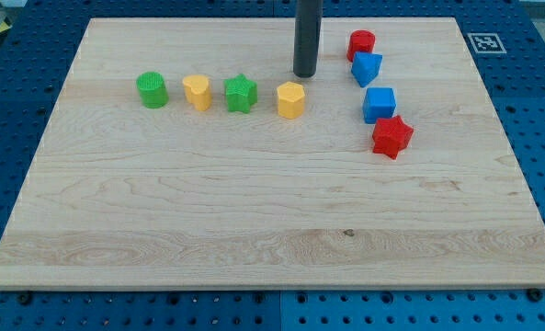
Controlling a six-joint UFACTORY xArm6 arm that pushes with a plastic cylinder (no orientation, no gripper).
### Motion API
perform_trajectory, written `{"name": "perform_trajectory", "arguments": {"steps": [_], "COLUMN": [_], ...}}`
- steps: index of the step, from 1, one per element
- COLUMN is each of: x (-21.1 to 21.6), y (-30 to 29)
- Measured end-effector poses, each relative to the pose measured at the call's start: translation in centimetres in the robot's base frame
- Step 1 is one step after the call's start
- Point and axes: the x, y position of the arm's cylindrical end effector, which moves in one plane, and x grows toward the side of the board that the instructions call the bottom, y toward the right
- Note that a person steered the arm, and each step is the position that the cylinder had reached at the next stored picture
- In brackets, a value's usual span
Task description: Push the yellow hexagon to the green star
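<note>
One short shove is all this needs, I reckon: the yellow hexagon sits just to the view's right of the green star, with a small gap between them on the wooden surface. My tip is just above and slightly right of the hexagon, not touching it. I'd drop round to its right side, then push straight left and keep it centred so it doesn't spin off. The rod stands upright. No fingers on this rig, so nothing to open or clamp.

the rod is cut off by the view's top edge.
</note>
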Motion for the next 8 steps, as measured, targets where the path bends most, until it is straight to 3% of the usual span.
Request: {"name": "perform_trajectory", "arguments": {"steps": [2, 5, 8], "x": [4.9, 6.5, 6.5], "y": [1.3, 5.5, 2.0]}}
